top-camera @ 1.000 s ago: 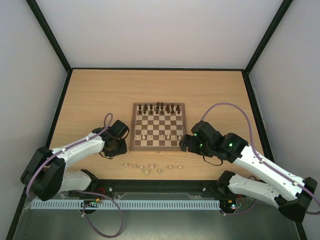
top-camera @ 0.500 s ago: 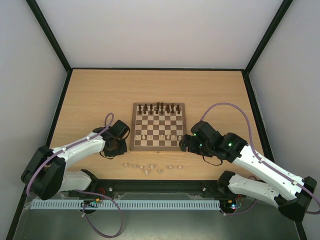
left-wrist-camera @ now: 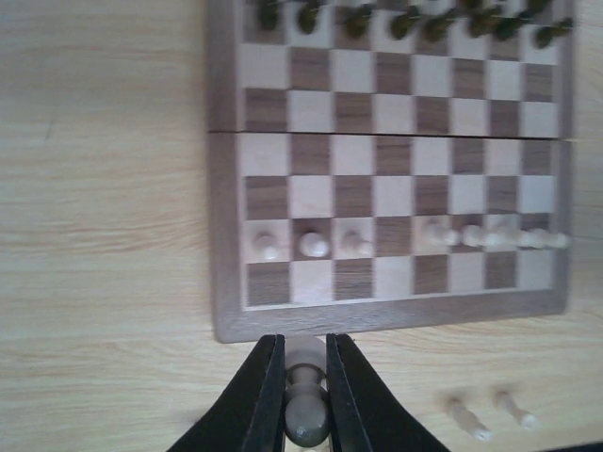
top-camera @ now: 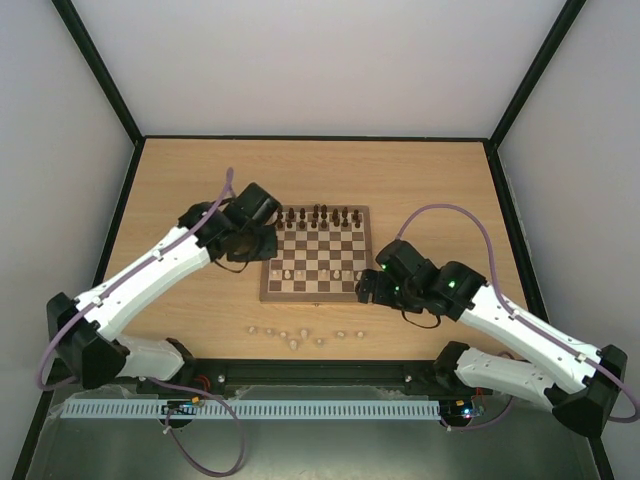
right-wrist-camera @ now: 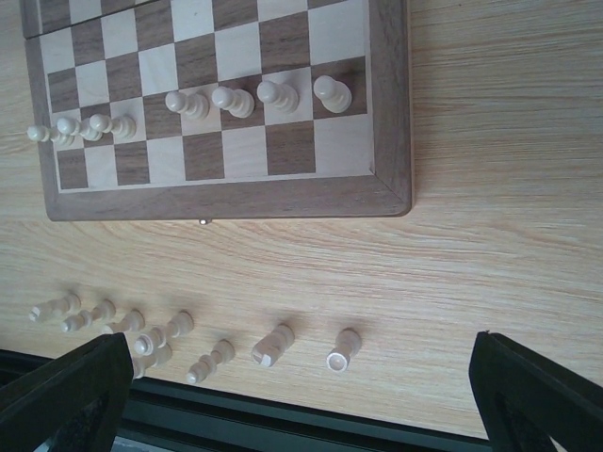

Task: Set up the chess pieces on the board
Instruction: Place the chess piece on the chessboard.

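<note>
Left wrist view, left end effector [left-wrist-camera: 304,350] gripped pale piece [left-wrist-camera: 305,403] beside board [left-wrist-camera: 224,188] edge, right end effector [top-camera: 367,288] stood wide near loose pieces [right-wrist-camera: 271,345] on worktop [right-wrist-camera: 471,235].

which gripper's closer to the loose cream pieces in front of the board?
Right. The right gripper hangs open by the loose pieces, at the board's near right corner. The left gripper, shut on a cream piece, is off the board's left edge, farther away.

A light-wood table [top-camera: 190,180] fills the centre of the frame. Pale walls [top-camera: 320,60] with black corner posts [top-camera: 98,68] fill the top; a white slotted strip [top-camera: 300,409] crosses the bottom.
</note>
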Robot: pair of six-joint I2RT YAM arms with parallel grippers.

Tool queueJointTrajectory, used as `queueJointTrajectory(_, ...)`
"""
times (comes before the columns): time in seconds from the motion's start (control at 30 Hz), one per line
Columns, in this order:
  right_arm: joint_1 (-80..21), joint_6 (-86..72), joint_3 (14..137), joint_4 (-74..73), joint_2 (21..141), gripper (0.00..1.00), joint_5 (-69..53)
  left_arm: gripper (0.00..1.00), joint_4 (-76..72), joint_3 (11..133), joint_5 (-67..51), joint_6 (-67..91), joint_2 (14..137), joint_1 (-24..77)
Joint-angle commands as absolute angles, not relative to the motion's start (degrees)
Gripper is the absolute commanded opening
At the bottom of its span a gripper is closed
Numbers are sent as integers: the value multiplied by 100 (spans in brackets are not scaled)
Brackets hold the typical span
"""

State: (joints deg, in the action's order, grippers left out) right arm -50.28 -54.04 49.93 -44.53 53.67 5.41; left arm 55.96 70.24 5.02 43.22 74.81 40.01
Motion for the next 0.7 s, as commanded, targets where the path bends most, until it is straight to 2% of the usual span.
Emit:
queueJointTrajectory(0.0, -5037, -5382, 5250, -4534, 5353, 99, 516, 12, 6304, 7864, 635, 4159, 8059, 4435)
queueJointTrajectory(0.4, -5038, -5645, 5682, -5036, 4986, 99, 914, 13, 5536, 8310, 628, 4119, 9402, 5304)
queueJointTrajectory(0.67, -5042, -5710, 5658, -5098, 4897, 99, 914, 13, 4902, 8121, 739, 3909, 9987, 5333)
